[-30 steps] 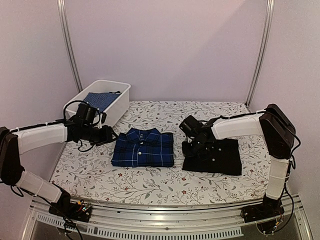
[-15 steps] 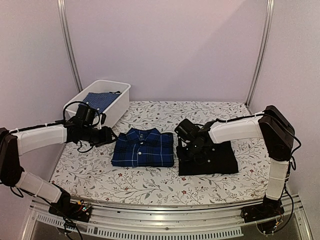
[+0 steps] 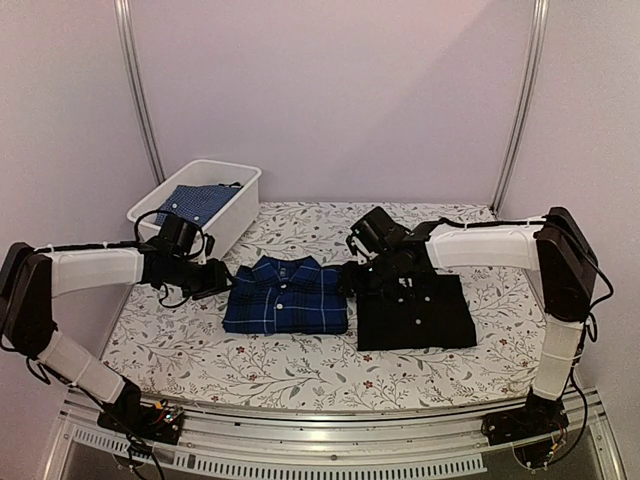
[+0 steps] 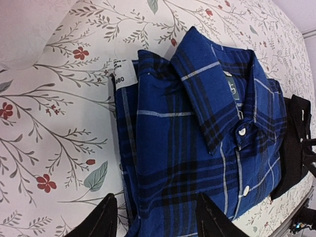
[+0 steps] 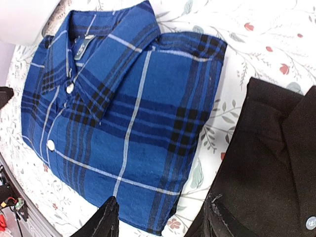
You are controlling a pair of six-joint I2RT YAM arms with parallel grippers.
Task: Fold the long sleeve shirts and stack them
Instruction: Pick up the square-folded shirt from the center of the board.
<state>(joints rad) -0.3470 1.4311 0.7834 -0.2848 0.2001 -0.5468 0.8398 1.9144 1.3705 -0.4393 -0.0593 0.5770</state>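
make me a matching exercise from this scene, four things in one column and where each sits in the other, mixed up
Things:
1 plaid shirt
2 black shirt
3 white bin
4 blue patterned cloth

Places:
a inside the bin
b folded, right side of the table
c back left corner of the table
d folded, middle of the table

Pairs: 1-d, 2-b, 3-c, 4-a

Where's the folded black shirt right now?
In the top view, the folded plain black button-front cloth shirt lies flat on the right half of the floral-patterned table, just right of the folded navy-and-blue plaid shirt.
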